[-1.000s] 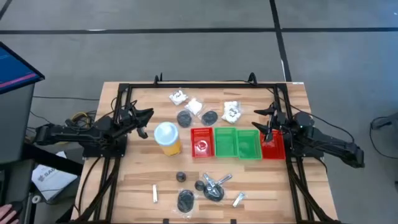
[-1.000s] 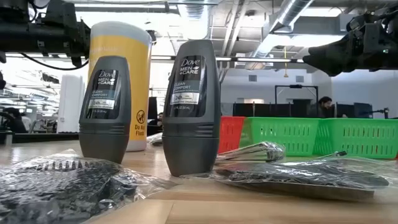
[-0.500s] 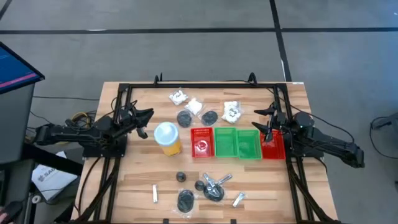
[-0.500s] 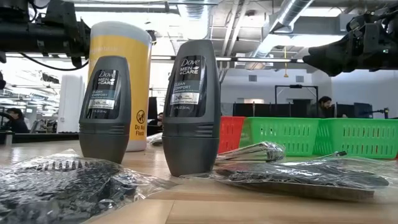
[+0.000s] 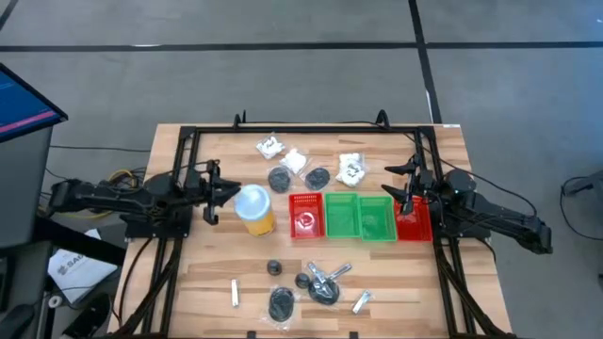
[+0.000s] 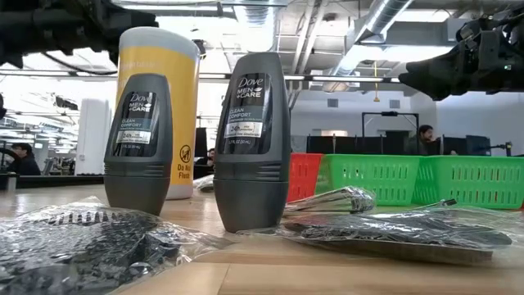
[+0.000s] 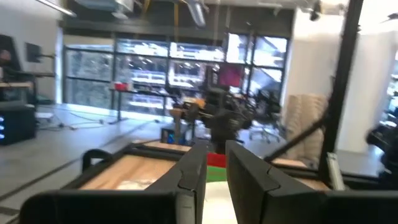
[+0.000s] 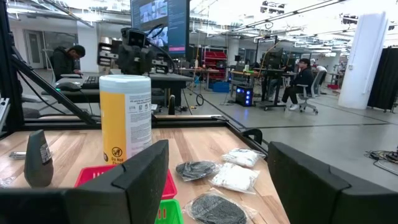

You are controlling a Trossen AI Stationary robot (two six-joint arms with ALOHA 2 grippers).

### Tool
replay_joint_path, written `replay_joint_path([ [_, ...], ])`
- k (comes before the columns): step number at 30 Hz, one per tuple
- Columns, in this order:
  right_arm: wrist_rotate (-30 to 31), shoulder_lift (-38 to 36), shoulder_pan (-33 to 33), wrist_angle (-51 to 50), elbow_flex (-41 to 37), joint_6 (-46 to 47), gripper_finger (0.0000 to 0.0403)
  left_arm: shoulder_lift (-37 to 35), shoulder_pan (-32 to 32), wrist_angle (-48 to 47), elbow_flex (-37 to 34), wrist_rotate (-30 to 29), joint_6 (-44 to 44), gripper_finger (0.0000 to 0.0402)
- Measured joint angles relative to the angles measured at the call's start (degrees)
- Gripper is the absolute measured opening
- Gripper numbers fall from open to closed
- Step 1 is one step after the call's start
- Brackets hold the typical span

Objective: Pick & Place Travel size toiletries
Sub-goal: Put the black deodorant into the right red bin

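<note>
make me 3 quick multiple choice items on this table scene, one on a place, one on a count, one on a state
1. The yellow cup stands:
A. left of the bins
B. right of the bins
C. inside a bin

2. Green bins in the row:
A. none
B. two
C. five

3. The right gripper is:
A. shut on a packet
B. open and empty
C. shut on the cup

Answers: 1 A, the high view shows it beside the red bin. 2 B, two green ones sit side by side. 3 B, its fingers stand wide apart with nothing between.
</note>
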Motion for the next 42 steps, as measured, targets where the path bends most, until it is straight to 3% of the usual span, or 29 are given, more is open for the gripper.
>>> replay_joint_path([
  [8,0.07,0.0,0.0,0.04,0.02,-0.11,0.026,13.83,-8.9,0.21,8.58,-0.02,6.03,0.0067],
  [15,0.22,0.0,0.0,0.04,0.0,-0.06,0.026,23.37,-16.76,0.28,14.45,-0.34,6.18,0.0068],
  [24,0.22,0.0,0.0,0.04,0.02,0.01,0.026,34.45,-27.62,0.15,19.71,-13.19,9.04,0.0059],
  [32,0.22,-0.01,0.0,-0.02,0.02,0.0,0.026,41.68,-33.76,0.4,22.23,-13.18,3.12,0.0058],
  [37,0.22,0.0,0.0,-0.02,0.02,0.0,0.026,46.84,-34.75,2.75,22.24,-13.14,1.91,0.006],
  [42,0.22,-0.01,-0.01,0.02,0.01,0.01,0.026,51.93,-34.73,8.14,22.24,-9.55,1.27,0.0058],
])
